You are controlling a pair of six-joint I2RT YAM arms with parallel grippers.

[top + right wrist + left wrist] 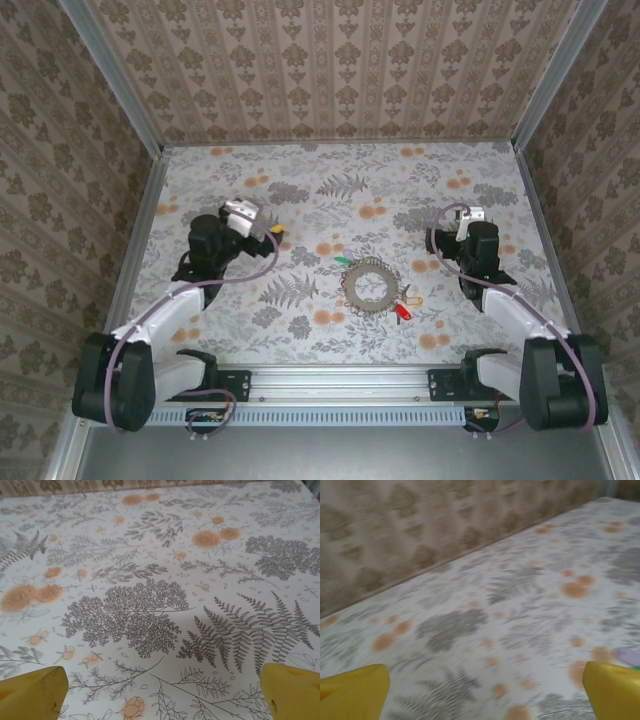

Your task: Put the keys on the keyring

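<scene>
From above, the keyring (372, 285) lies flat near the middle of the surface (330, 190), between the two arms and within likely reach of either. A green key (346, 262) sits at its far-left edge. A red key (405, 312) and a yellow key (413, 299) sit at its near-right edge. At this size I cannot tell whether any of them is already threaded on. Both arms stand well apart from the ring, one on each side. The surface is a pale cloth printed with grey ferns and orange blossoms, boxed in by brown damask-papered walls and aluminium posts, with a metal rail (340, 380) along the near edge. In the left wrist view, the left claw (482, 692) is spread wide, its yellow fingertips (352, 690) at the bottom corners with only blurred cloth between them, so it grips nothing. In the right wrist view, the right claw (165, 692) is equally wide and bare-handed above sharp fern print, probably drawing back with the work over.
</scene>
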